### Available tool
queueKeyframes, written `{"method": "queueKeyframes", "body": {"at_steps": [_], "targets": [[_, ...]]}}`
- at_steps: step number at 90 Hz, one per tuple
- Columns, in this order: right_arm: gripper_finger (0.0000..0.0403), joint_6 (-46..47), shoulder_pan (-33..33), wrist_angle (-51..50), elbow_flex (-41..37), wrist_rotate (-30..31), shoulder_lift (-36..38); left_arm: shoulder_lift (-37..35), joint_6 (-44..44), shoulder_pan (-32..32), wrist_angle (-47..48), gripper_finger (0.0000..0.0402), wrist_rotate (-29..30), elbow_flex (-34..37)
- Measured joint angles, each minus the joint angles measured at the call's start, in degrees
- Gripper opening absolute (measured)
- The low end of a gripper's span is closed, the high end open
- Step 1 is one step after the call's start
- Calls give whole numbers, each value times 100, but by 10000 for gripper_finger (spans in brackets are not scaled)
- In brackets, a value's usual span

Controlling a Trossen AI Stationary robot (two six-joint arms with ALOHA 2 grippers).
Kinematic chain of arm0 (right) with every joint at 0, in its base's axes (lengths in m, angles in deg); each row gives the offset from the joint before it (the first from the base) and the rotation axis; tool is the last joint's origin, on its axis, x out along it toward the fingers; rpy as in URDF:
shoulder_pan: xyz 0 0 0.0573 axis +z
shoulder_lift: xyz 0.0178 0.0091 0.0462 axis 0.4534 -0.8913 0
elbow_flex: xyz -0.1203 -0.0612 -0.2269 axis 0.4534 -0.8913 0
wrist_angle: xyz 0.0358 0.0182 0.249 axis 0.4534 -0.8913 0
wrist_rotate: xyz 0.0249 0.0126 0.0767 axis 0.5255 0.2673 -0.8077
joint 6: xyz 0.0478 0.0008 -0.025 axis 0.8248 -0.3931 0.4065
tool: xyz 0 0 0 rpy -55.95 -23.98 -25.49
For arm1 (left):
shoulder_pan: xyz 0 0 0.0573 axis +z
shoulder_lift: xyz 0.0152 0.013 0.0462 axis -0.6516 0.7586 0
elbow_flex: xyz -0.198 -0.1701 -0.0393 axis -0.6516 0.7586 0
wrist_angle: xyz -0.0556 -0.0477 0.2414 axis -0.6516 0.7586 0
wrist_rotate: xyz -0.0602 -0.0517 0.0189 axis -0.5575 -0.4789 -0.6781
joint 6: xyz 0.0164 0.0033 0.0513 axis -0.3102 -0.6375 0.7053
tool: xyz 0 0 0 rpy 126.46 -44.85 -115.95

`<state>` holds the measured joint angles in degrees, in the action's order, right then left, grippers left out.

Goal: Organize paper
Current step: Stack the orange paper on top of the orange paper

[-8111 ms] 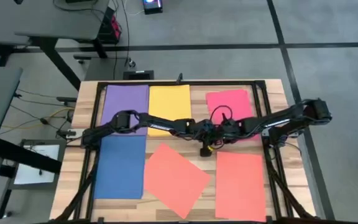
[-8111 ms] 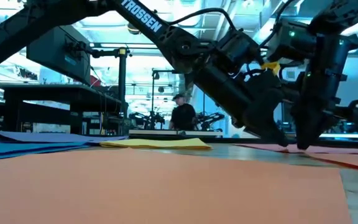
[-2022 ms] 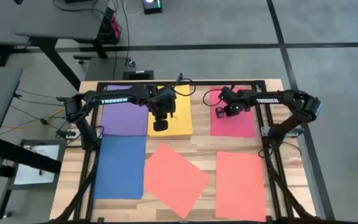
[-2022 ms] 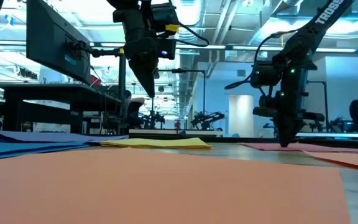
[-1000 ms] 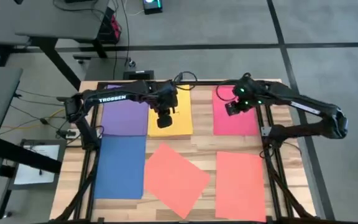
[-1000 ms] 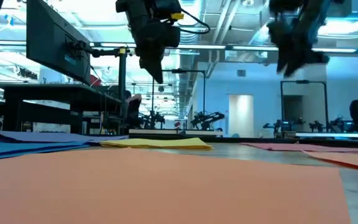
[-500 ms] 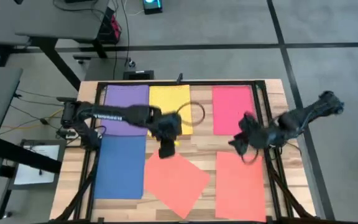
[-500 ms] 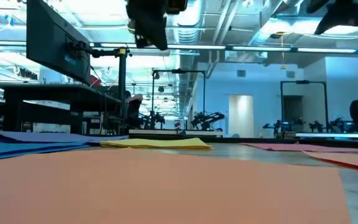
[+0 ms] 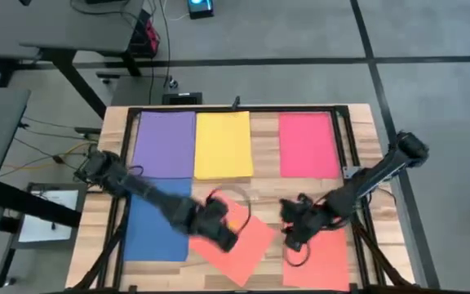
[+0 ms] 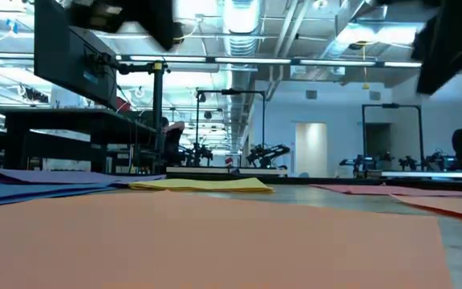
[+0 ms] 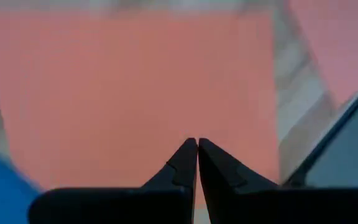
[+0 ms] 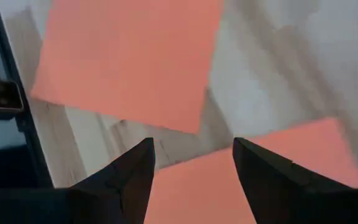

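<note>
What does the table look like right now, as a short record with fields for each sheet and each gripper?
purple sheet: far row, straight
yellow sheet: far row, straight
red-pink sheet: far row, straight
blue sheet: near row, straight
skewed coral sheet: near middle, rotated out of line
other coral sheet: near right
left gripper: shut, over the skewed coral sheet
right gripper: open, empty, between the coral sheets

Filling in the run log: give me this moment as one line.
left claw: shut, over tilted orange sheet | right claw: open, over straight orange sheet | nothing held
</note>
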<state>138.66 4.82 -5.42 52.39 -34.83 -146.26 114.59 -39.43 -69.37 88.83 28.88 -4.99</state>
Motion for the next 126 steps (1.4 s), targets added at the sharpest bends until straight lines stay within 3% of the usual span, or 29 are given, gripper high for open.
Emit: {"method": "queueKeyframes", "body": {"at_steps": [9,27,51,76,100,126], "targets": [[205,-385,-518,511,1,-680,-552,446,10,-282,-223,0,-2,2],[205,-979,-1405,1635,0,-1745,-1560,1352,1019,-457,-1349,0,-149,4],[205,-1267,-1887,1893,20,-2229,-2138,1771,2305,-296,-1655,0,-36,-2],[188,-1244,-1888,2506,-2,-2669,-2155,1860,4131,-32,-1694,0,238,-9],[172,-917,-1856,3418,-15,-3337,-2200,1862,4870,116,-1625,0,243,-2],[156,-88,-1907,3626,-4,-3039,-2168,1860,5386,123,-1505,0,250,3]]}}
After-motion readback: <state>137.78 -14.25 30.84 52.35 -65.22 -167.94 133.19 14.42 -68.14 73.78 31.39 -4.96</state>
